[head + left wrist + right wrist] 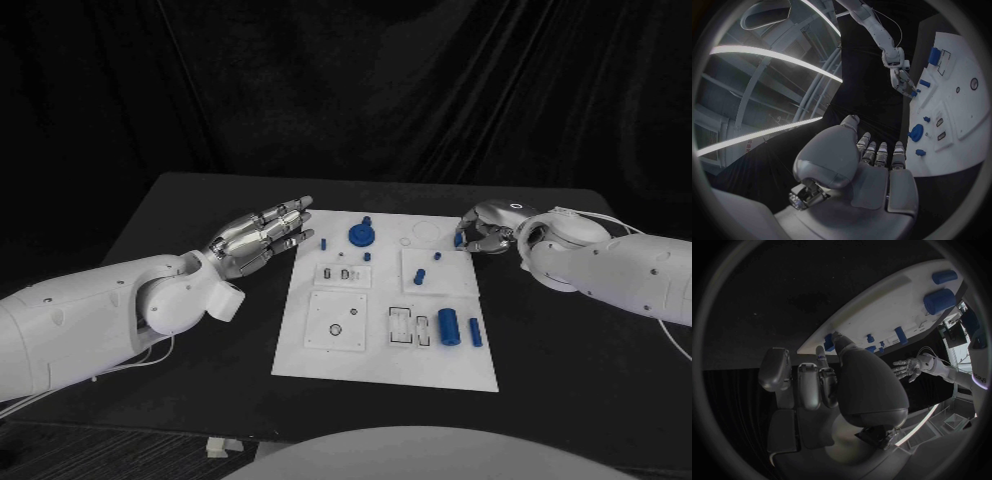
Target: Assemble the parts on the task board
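The white task board [325, 355] lies mid-table. On it are a blue round disc with a knob [361, 235], small blue pegs [420, 277] and two blue cylinders [449, 324] near its right side. My left hand [267, 235] hovers at the board's far left corner, fingers stretched out and apart, holding nothing. My right hand [488, 228] is at the board's far right edge with its fingers curled in. In the right wrist view its thumb and a finger pinch a small blue part [827, 338] at the board's edge [898, 305]. The left wrist view shows that right hand [903, 82] and the disc [915, 132].
The board has several recessed pockets [339, 328] and slots [408, 325]. Black table [188, 200] surrounds the board on all sides, with a dark curtain behind. My white forearms lie over the table's left and right sides.
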Robot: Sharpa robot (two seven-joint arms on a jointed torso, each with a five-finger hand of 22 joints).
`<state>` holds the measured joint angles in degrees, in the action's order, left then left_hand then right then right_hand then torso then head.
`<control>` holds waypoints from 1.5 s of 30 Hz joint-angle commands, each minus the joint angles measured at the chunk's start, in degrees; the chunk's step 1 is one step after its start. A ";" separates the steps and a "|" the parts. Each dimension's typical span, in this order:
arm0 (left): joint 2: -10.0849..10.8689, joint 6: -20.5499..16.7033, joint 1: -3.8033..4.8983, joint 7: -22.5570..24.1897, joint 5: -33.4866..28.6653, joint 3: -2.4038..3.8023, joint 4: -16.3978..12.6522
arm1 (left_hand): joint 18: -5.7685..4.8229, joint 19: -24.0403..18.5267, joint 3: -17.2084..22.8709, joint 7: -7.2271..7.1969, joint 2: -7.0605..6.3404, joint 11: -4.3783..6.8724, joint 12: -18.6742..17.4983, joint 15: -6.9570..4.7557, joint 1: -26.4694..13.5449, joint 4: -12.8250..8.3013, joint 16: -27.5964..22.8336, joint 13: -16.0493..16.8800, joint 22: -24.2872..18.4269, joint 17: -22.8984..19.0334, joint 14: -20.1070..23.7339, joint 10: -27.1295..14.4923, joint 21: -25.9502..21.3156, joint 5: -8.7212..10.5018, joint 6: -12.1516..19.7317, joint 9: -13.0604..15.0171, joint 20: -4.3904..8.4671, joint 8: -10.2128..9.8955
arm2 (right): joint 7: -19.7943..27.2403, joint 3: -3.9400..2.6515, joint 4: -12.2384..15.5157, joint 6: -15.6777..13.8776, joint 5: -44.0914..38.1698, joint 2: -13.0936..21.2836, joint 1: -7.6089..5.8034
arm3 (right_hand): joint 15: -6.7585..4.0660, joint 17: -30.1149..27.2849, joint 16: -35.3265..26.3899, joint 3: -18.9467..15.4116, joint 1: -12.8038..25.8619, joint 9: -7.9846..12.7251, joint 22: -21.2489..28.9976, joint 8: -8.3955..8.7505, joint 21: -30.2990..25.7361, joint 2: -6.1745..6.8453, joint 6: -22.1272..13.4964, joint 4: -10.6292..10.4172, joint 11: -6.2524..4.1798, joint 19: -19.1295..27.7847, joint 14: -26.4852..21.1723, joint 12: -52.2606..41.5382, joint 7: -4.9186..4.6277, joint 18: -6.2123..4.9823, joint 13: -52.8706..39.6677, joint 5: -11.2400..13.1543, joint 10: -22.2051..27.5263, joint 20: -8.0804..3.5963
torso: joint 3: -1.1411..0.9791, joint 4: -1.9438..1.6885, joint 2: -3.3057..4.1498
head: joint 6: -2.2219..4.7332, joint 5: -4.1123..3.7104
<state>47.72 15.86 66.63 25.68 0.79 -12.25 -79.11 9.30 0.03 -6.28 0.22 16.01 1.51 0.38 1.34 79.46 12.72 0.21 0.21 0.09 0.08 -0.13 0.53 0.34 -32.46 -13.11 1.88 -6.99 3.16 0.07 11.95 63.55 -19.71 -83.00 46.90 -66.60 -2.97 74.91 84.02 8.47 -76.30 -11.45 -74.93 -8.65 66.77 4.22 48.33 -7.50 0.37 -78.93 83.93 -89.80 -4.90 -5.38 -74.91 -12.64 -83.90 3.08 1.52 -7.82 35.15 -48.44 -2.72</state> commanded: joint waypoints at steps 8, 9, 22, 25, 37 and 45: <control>-0.16 1.31 -0.12 -0.09 -0.09 0.06 0.02 | 0.61 -0.03 -0.01 0.53 0.15 -0.35 -0.07 0.39 0.46 -0.41 -0.21 0.12 -0.09 -0.08 0.13 0.16 -0.34 -0.33 0.08 0.07 -0.57 0.33 | 0.87 -0.01 -0.65 -0.11 -0.06 -0.65 0.79 | -0.29 8.88 -0.39 -0.08 -0.78 -0.09 -5.94 -0.31 -0.42 -0.01 0.23 0.27 -0.37 0.43 3.25 -0.08 -0.13 0.22 -14.91 -0.45 -5.91 0.13 | 0.04 -0.01 0.00 | -0.26 0.07; -0.17 1.33 -0.12 -0.14 -0.09 0.06 0.04 | 0.61 -0.03 -0.01 0.53 0.15 -0.35 -0.07 0.39 0.46 -0.41 -0.21 0.12 -0.09 -0.08 0.13 0.16 -0.34 -0.33 0.08 0.07 -0.57 0.33 | 0.94 -0.01 -0.70 -0.16 -0.06 -0.73 0.84 | -0.29 8.88 -0.39 -0.08 -0.78 -0.09 -5.94 -0.31 -0.42 -0.01 0.23 0.27 -0.37 0.43 3.25 -0.08 -0.13 0.22 -14.91 -0.45 -5.91 0.13 | 0.05 0.00 -0.01 | -0.29 0.06; -0.17 1.51 -0.16 -0.45 -0.09 0.06 0.03 | 0.59 -0.03 0.06 0.55 0.17 -0.43 -0.05 0.41 0.45 -0.47 -0.21 0.14 -0.09 -0.08 0.13 0.22 -0.34 -0.33 0.09 0.07 -0.59 0.34 | 1.95 -0.01 -1.10 -1.18 -0.06 -1.14 1.14 | -0.63 7.96 -1.58 1.05 -2.51 -3.73 -5.94 -5.46 -2.18 -0.54 1.96 1.29 -0.84 0.92 2.71 0.21 0.41 0.01 -14.50 -9.03 -5.45 -0.21 | 0.06 0.01 -0.04 | -0.73 0.06; -0.14 1.53 -0.17 -0.55 -0.09 0.06 0.01 | 0.59 -0.03 0.06 0.55 0.17 -0.43 -0.05 0.41 0.45 -0.47 -0.21 0.14 -0.09 -0.08 0.13 0.22 -0.34 -0.33 0.09 0.07 -0.59 0.34 | 2.22 -0.01 -1.08 -1.74 -0.06 -1.16 1.16 | -0.68 7.67 -1.95 1.27 -2.77 -4.86 -5.94 -7.00 -2.54 -0.76 2.17 1.54 -0.90 1.01 2.55 0.32 0.47 -0.03 -14.35 -9.79 -5.28 -0.27 | 0.07 0.02 -0.03 | -0.76 0.04; -0.12 1.53 -0.19 -1.02 -0.09 0.06 -0.03 | 0.59 -0.03 0.13 0.60 0.20 -0.49 -0.04 0.42 0.44 -0.52 -0.21 0.15 -0.09 -0.08 0.13 0.24 -0.34 -0.33 -0.03 0.09 -0.60 0.38 | 2.83 -0.02 0.76 -4.49 0.42 -0.43 1.15 | -0.60 7.33 -2.39 2.34 -3.71 -7.53 -6.11 -10.51 -3.16 -1.11 2.19 2.39 -0.68 1.03 2.44 0.53 0.08 -0.06 -14.06 -12.55 -4.97 -0.24 | 0.07 0.00 -0.03 | -0.82 0.17; -0.26 1.40 -0.20 -1.37 -0.09 0.06 0.15 | 0.59 -0.03 0.26 0.73 0.24 -0.60 -0.02 0.42 0.40 -0.62 -0.21 0.17 -0.09 -0.08 0.13 0.29 -0.34 -0.34 -0.27 0.13 -0.62 0.48 | 1.60 -0.04 7.17 -4.29 0.80 1.30 -0.83 | -0.51 7.21 -2.52 2.53 -3.90 -7.89 -6.04 -10.98 -3.59 -0.90 2.09 2.57 -0.48 1.13 2.43 0.68 -0.21 -0.14 -13.86 -12.86 -4.75 -0.19 | 0.06 -0.02 -0.04 | -1.18 0.55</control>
<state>47.59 16.66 66.50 24.21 0.79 -12.25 -78.93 9.30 -0.17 -5.97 0.63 16.01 1.32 0.38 1.33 79.46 12.40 0.21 0.29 0.09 0.09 -0.12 0.73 0.34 -32.46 -13.11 1.94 -7.19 3.42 2.33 12.00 69.53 -23.46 -82.44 48.16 -66.83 -3.33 74.90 81.83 10.84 -79.73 -18.25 -74.95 -19.41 63.38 3.25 50.38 -5.11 -0.04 -78.29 83.99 -89.39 -4.66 -5.38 -74.91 -25.26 -83.91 2.89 1.58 -7.82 35.12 -49.48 -2.21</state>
